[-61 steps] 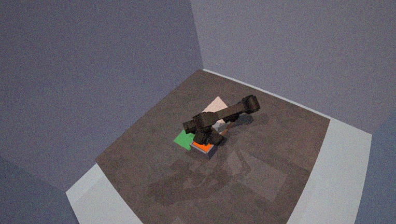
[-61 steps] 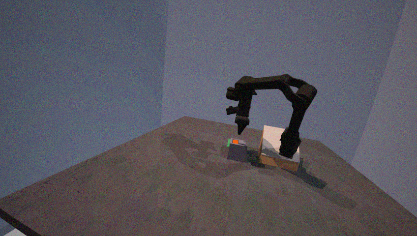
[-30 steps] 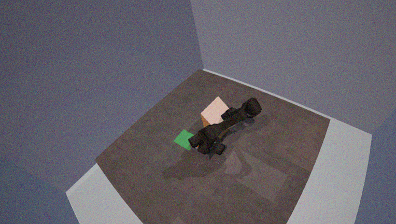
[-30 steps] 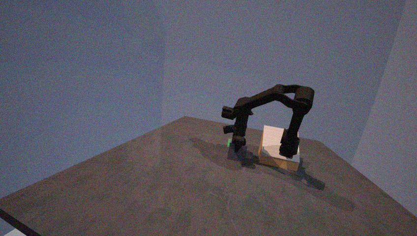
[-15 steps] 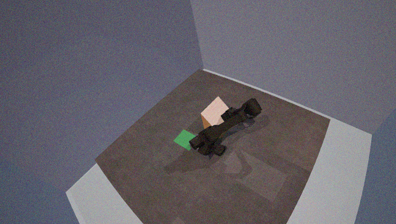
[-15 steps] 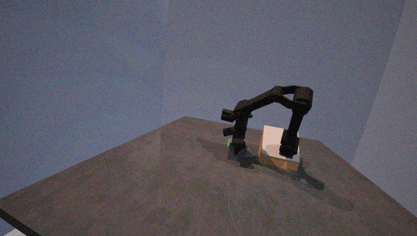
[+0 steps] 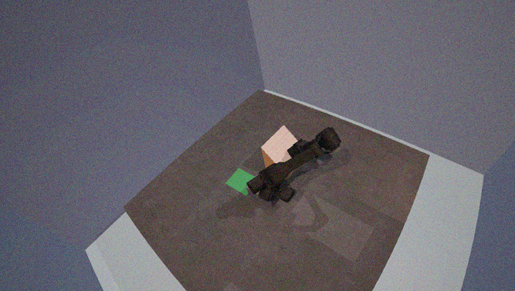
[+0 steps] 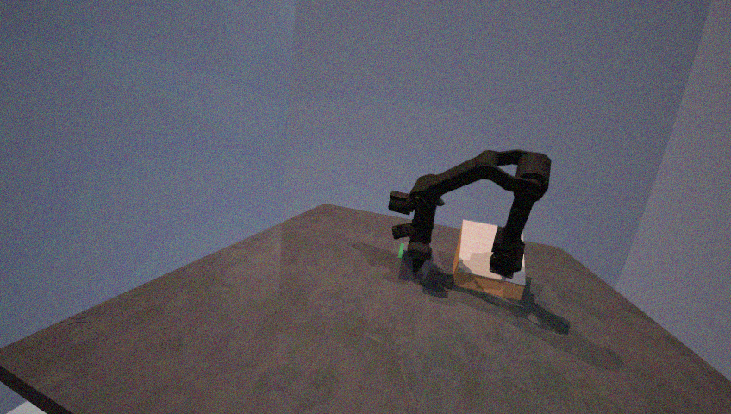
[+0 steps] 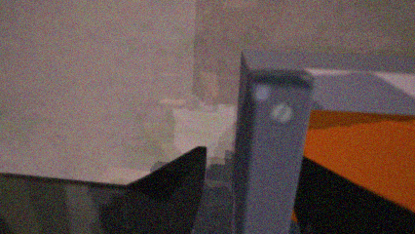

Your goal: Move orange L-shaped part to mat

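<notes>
The orange part (image 9: 360,146) shows at the right of the wrist view, inside the grey tray (image 9: 273,161) (image 8: 409,272). Its visible surface lies below the tray rim. Its far end is out of view, and I cannot tell its tilt. My gripper (image 9: 246,159) (image 8: 417,267) points down, partly open, with nothing pinched. Its fingers straddle the tray's end wall: one is outside, the other inside over the part. Contact with the part is not visible. The green mat (image 7: 238,180) (image 8: 401,250) lies beside the tray. The arm hides most of the tray in the top view.
A box with a pale top and orange-brown sides (image 7: 278,144) (image 8: 476,246) stands beside the tray, close to the arm. The brown table top (image 7: 226,246) (image 8: 256,307) bears the arm's shadows. Pale strips edge the table in the top view.
</notes>
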Action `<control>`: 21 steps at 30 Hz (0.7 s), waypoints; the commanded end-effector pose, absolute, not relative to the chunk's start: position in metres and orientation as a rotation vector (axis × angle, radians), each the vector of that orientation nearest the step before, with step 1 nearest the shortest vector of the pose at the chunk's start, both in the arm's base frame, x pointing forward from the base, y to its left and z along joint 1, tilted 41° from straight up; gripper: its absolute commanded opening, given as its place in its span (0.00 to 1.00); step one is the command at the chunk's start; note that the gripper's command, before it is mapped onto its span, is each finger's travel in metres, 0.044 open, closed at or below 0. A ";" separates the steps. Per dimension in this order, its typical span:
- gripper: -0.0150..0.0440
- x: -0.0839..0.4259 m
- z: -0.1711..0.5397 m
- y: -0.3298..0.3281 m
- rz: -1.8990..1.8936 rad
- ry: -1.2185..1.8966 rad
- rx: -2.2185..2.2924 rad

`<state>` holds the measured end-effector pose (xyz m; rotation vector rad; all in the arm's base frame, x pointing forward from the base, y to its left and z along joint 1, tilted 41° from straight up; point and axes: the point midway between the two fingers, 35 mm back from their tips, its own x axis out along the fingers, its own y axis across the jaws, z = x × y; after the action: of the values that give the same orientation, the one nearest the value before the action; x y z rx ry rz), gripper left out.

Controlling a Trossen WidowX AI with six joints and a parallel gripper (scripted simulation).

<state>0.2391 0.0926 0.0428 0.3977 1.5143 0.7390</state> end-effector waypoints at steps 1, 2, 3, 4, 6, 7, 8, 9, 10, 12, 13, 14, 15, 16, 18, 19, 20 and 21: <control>0.56 0.241 0.054 0.092 0.735 1.501 0.392; 0.56 0.241 0.054 0.092 0.735 1.501 0.392; 0.56 0.241 0.054 0.092 0.735 1.501 0.392; 0.56 0.241 0.054 0.092 0.735 1.501 0.392; 0.56 0.242 0.055 0.091 0.735 1.501 0.391; 0.56 0.243 0.058 0.087 0.733 1.501 0.390; 0.56 0.245 0.062 0.082 0.731 1.501 0.389; 0.56 0.247 0.067 0.076 0.729 1.501 0.387; 0.56 0.249 0.073 0.068 0.728 1.502 0.386; 0.56 0.253 0.091 0.049 0.726 1.503 0.385; 0.56 0.253 0.101 0.037 0.727 1.503 0.386; 0.56 0.253 0.110 0.028 0.729 1.504 0.387; 0.56 0.252 0.116 0.022 0.731 1.504 0.388; 0.56 0.252 0.118 0.020 0.731 1.504 0.388; 0.56 0.252 0.118 0.020 0.731 1.504 0.388; 0.56 0.252 0.118 0.020 0.731 1.504 0.388; 0.56 0.252 0.118 0.020 0.731 1.504 0.388; 0.56 0.252 0.118 0.020 0.731 1.504 0.388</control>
<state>0.2515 0.0233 0.1149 0.3966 1.5033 0.7261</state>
